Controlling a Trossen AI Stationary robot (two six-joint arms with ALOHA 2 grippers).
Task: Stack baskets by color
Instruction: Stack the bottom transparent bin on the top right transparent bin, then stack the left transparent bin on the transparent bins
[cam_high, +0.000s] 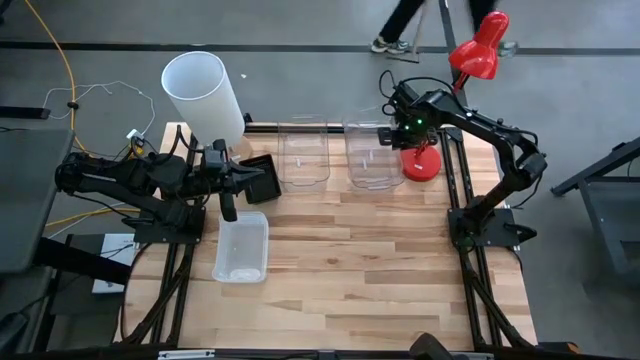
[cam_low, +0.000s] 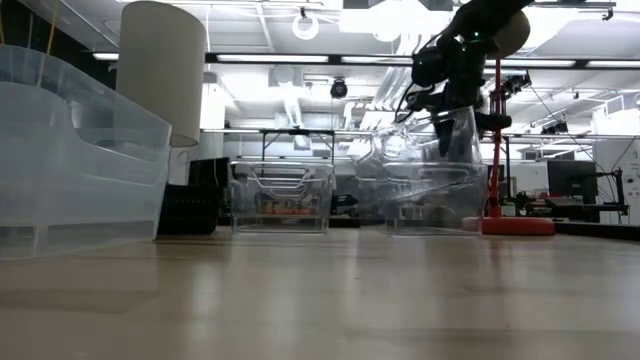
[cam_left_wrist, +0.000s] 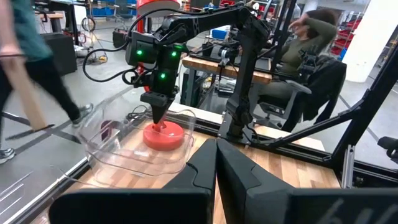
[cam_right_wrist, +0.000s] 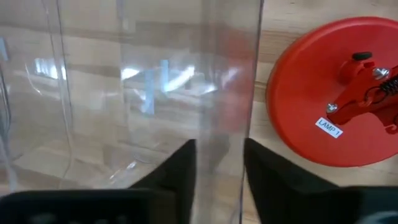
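High view: wooden table (cam_high: 380, 260), right jaws seemingly astride clear basket (cam_high: 375, 155) wall; left jaws closed.

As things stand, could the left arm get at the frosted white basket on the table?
Probably yes: the frosted white basket lies just in front of the shut left gripper, with nothing between them; the black basket sits off to the side.

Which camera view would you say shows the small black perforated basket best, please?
The high view: the small black perforated basket lies open to sight beside the left gripper. The low view shows only a dark shape behind the frosted bin; neither wrist view shows it.
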